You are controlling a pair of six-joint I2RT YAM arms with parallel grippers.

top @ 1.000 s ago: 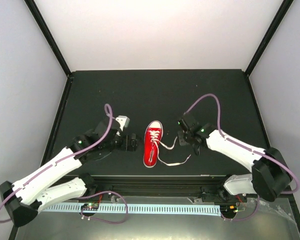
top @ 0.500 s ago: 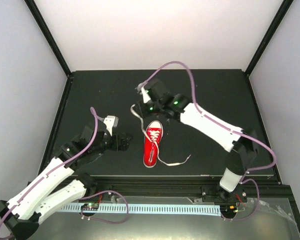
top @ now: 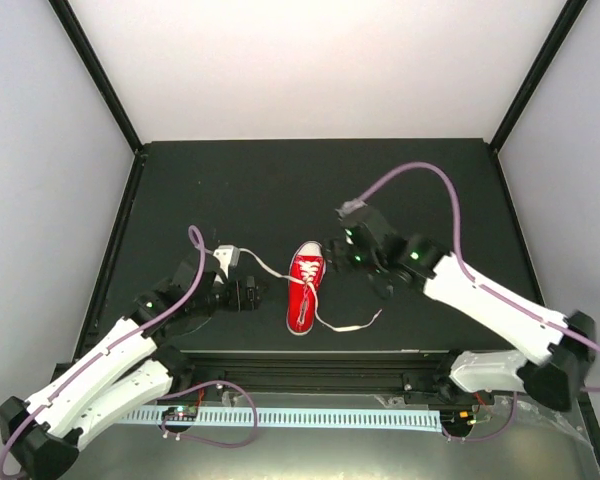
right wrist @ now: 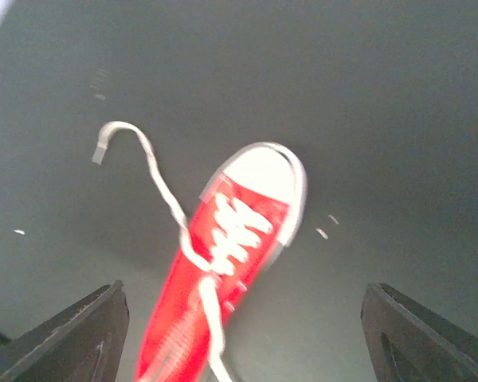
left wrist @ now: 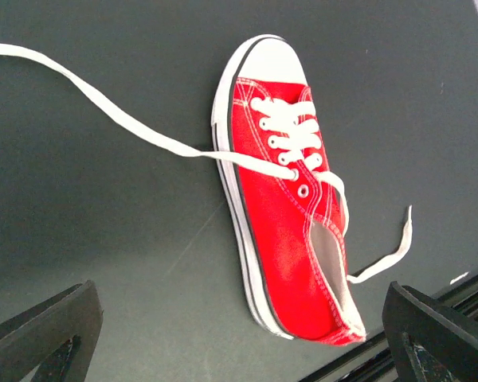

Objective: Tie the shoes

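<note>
Broadly, a black bench [top: 280, 180] fills the floor of a white-walled booth. The left arm [top: 110, 350] reaches in from the near left corner and the right arm [top: 490, 300] from the near right.

The left claw [top: 248, 292] sits low just left of the shoe, its jaws spread wide with nothing between them. The right claw [top: 352, 258] hangs just right of the toe, jaws likewise apart and empty.

Between the two claws a red canvas sneaker [top: 304, 290] stands on its sole in the near middle of the bench. Its white toe cap points to the far side and its heel is close to the front edge.

The laces are untied. One white lace [top: 265, 268] trails from the upper eyelets leftward across the bench toward the left wrist. The other lace [top: 350, 325] loops out to the right beside the heel, its end lying on the bench.
</note>
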